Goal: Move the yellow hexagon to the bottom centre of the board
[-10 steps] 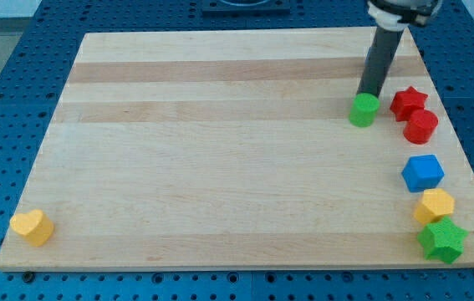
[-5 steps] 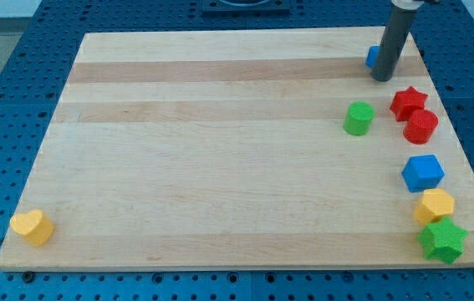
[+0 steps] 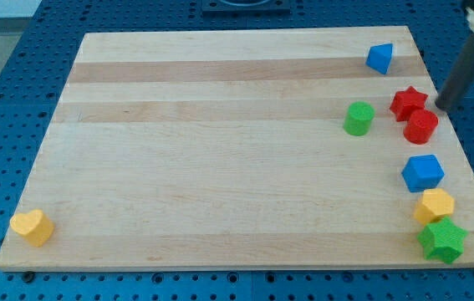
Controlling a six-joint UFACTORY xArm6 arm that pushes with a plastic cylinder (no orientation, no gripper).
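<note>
Over on the view's right edge, my tip (image 3: 443, 106) sits just right of the red star (image 3: 408, 102), close to the red cylinder (image 3: 421, 126) below it, touching neither as far as I can tell. No jaws on this rig, just a plain rod. The yellow hexagon (image 3: 434, 205) is low on the view's right side of the board (image 3: 220, 167), wedged between the blue block (image 3: 423, 172) above and the green star (image 3: 443, 241) below. Green cylinder (image 3: 359, 118) sits left of the reds, a small blue block (image 3: 379, 58) near the top right corner, yellow heart (image 3: 32, 226) bottom left.

Rod (image 3: 469, 63) upper part cut off by view's top-right corner.
</note>
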